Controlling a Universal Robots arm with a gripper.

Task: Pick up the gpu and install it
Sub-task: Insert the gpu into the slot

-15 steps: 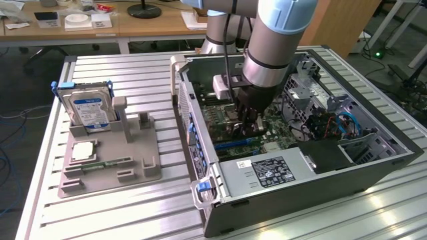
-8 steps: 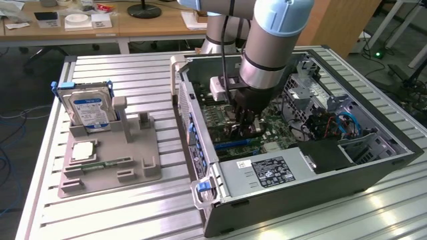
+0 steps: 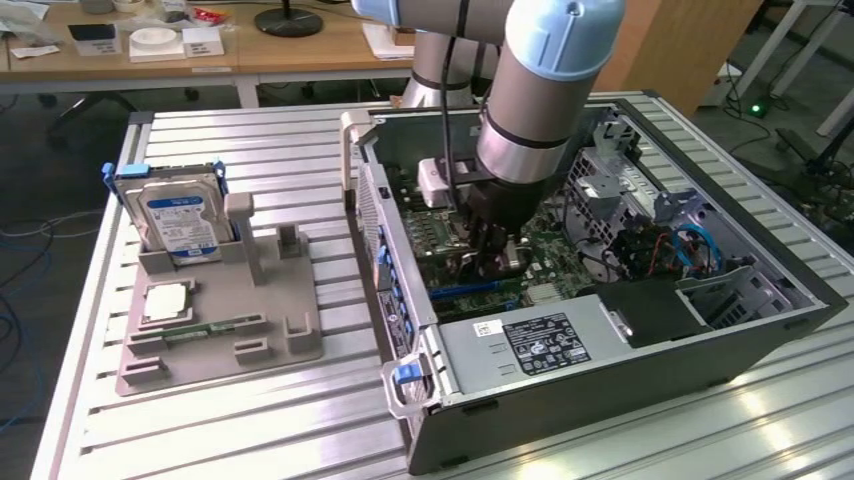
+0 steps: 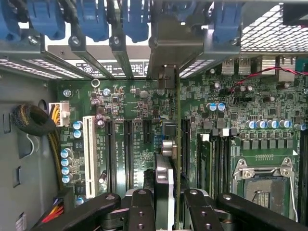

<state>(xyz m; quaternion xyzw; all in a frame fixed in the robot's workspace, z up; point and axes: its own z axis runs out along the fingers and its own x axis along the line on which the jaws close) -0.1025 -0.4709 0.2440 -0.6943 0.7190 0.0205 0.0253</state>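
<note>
Here the install step is under way: the gripper (image 4: 166, 211) is clamped on the gpu (image 4: 177, 144), held edge-on inside the computer case (image 3: 747, 330) above the motherboard (image 4: 134, 115). Seating it calls, I judge, for lining the card's edge with an expansion slot (image 4: 128, 154) and its bracket with the rear opening.

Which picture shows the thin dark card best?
The wrist view: the thin dark gpu card stands edge-on in the black claw, over the green motherboard. In the exterior view, the arm covers most of it.

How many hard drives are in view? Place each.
1: the hard drive stands upright in the grey holder at the exterior view's left. Others may be hidden inside the computer case.
</note>
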